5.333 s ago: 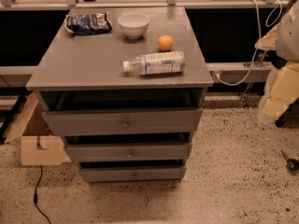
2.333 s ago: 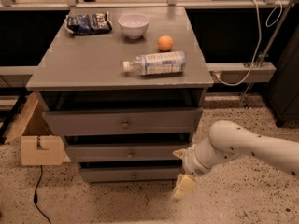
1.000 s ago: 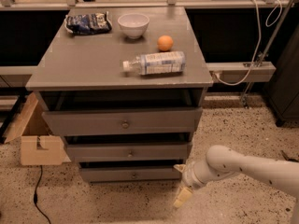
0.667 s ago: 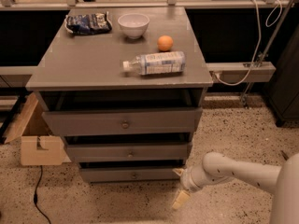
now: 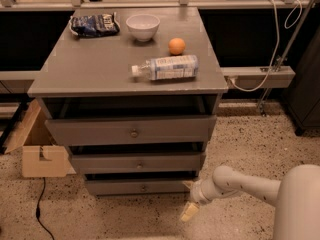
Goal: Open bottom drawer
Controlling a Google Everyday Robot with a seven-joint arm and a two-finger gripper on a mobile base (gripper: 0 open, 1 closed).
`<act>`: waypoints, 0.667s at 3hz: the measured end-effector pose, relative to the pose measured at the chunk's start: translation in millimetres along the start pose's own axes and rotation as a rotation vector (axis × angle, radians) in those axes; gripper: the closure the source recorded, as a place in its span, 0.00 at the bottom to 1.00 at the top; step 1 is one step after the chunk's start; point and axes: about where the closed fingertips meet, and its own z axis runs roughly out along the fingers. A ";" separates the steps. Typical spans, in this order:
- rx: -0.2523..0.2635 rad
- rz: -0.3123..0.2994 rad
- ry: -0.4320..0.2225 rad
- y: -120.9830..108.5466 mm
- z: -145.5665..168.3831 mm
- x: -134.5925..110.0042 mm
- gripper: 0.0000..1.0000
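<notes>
In the camera view, a grey desk [image 5: 90, 69] with three drawers is seen on a speckled floor [image 5: 250, 144]. The bottom drawer [image 5: 120, 187] is found lowest of the three, just above the floor, under the middle drawer [image 5: 110, 163] and the top drawer [image 5: 100, 131]. Its front is the thinnest, and a small round knob [image 5: 144, 187] is set at its middle. A dark gap is seen above its front.

The arm [image 5: 240, 184] is stretched in from the lower right, low over the floor, and is pointed left toward the desk. The gripper [image 5: 186, 200] is held just beside the right end of the bottom drawer. Its two pale fingers [image 5: 189, 212] are spread apart, one up by the drawer's corner and one slanted down to the floor. Nothing is held between them. The knob is not touched; whether the drawer's corner is touched cannot be told.

On the desk top a white bowl [image 5: 143, 26], an orange [image 5: 176, 46], a lying bottle [image 5: 167, 67] and a dark bag [image 5: 94, 24] are seen. A cardboard box [image 5: 42, 159] is placed on the floor at the left
</notes>
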 end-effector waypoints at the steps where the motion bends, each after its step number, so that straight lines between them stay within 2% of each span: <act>1: 0.034 -0.080 0.089 -25.4 18.8 11.9 0.00; 2: 0.059 -0.142 0.156 -45.2 31.5 20.0 0.00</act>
